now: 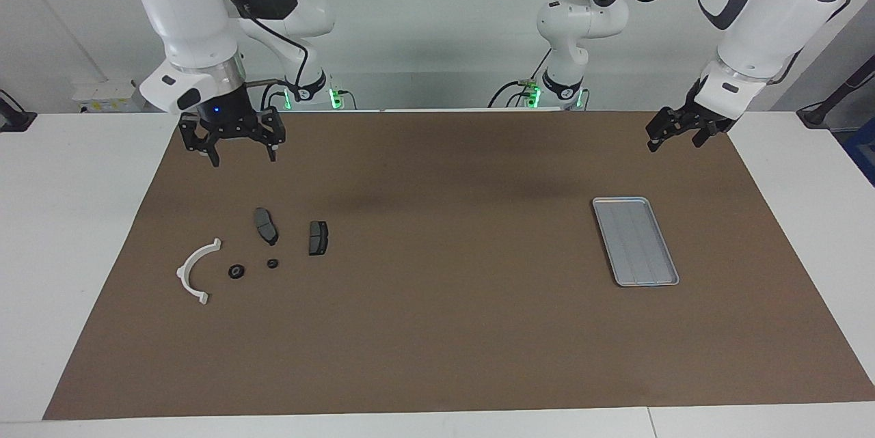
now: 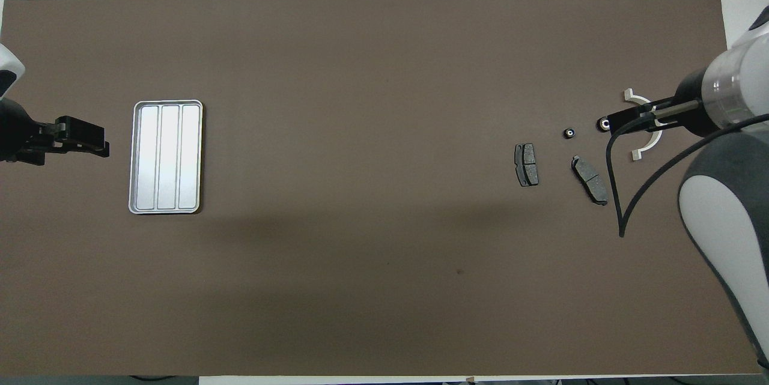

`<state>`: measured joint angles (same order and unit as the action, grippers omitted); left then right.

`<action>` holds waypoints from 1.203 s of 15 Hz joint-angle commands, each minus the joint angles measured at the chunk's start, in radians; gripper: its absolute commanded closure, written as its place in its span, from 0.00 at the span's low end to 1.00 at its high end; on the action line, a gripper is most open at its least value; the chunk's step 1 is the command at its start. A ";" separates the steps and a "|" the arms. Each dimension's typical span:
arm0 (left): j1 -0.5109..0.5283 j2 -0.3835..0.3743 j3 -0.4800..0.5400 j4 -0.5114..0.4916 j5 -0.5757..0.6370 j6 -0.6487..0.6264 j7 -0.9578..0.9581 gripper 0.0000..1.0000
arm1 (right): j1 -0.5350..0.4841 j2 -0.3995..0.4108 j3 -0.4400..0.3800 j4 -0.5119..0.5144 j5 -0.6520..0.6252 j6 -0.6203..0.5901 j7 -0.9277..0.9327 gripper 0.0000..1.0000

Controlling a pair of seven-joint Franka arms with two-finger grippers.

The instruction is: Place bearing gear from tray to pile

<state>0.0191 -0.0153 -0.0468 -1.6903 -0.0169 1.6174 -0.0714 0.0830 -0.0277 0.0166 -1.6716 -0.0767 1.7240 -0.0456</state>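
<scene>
The two small round bearing gears lie on the worktop in the pile, not in the tray. One bearing gear (image 1: 236, 271) sits just beside the white bracket (image 1: 195, 270), and the other bearing gear (image 1: 273, 264) sits near it, toward the two dark brake pads (image 1: 266, 225). One pad lies tilted and the second brake pad (image 1: 318, 237) stands almost straight toward the robots. The tray (image 1: 635, 241) is well apart from the pile, at the left arm's end of the worktop, with its long side running toward the robots, and it looks empty, so the job is not done. The right gripper (image 1: 236, 145) is up in the air above the brown mat (image 1: 437, 329), at the pile's end of the worktop, and the pile is below it and a bit farther from the robots. Its fingers are spread and it holds nothing. The left gripper (image 1: 677, 130) waits in the air near the tray's end of the worktop, and it is spread. There is lots of bare mat between the pile and the tray for moving.
</scene>
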 commanded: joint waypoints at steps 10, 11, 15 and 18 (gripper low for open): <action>0.004 -0.015 -0.004 -0.012 0.011 -0.001 0.004 0.00 | -0.100 -0.014 -0.024 0.038 0.103 -0.121 -0.043 0.00; 0.005 -0.015 -0.004 -0.012 0.011 -0.001 0.004 0.00 | -0.110 -0.014 -0.024 0.038 0.103 -0.133 -0.027 0.00; 0.004 -0.015 -0.004 -0.012 0.011 -0.002 0.004 0.00 | -0.138 -0.018 -0.012 0.027 0.104 -0.139 0.035 0.00; 0.004 -0.015 -0.004 -0.012 0.011 -0.001 0.004 0.00 | -0.147 -0.018 -0.010 0.029 0.104 -0.147 0.032 0.00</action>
<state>0.0191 -0.0153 -0.0468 -1.6903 -0.0169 1.6174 -0.0714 -0.0346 -0.0388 -0.0132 -1.6428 0.0104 1.5991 -0.0279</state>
